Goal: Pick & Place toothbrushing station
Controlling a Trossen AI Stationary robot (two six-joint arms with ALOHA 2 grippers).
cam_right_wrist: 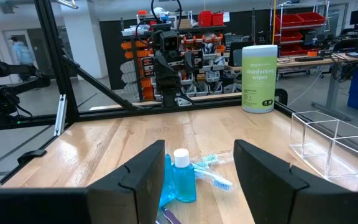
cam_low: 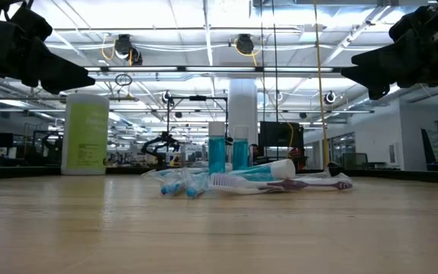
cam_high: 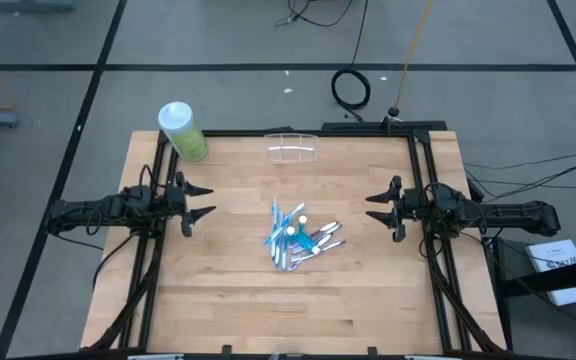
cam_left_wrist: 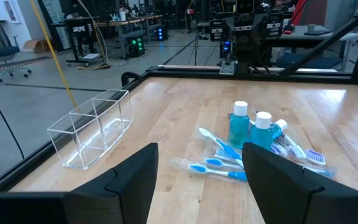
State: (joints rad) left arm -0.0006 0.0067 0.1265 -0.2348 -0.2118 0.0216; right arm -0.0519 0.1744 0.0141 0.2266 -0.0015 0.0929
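Several toothbrushes (cam_high: 286, 247) and three small blue bottles (cam_left_wrist: 248, 127) with white caps lie in one loose pile near the middle of the table (cam_high: 218, 310), a little toward its right side. The brushes do not share one direction: most run roughly from the far edge toward the near edge, some lean toward the right edge, so no single long axis holds for the pile. A clear plastic organizer (cam_high: 293, 148) with compartments stands empty at the far edge, straight beyond the pile. The right gripper (cam_high: 377, 208) hangs above the table near its right edge, fingers spread and holding nothing, and I judge it somewhat nearer to the pile. The left gripper (cam_high: 204, 200) waits near the left edge, also spread and empty. A green wipes canister (cam_high: 181, 131) stands at the far-left corner.
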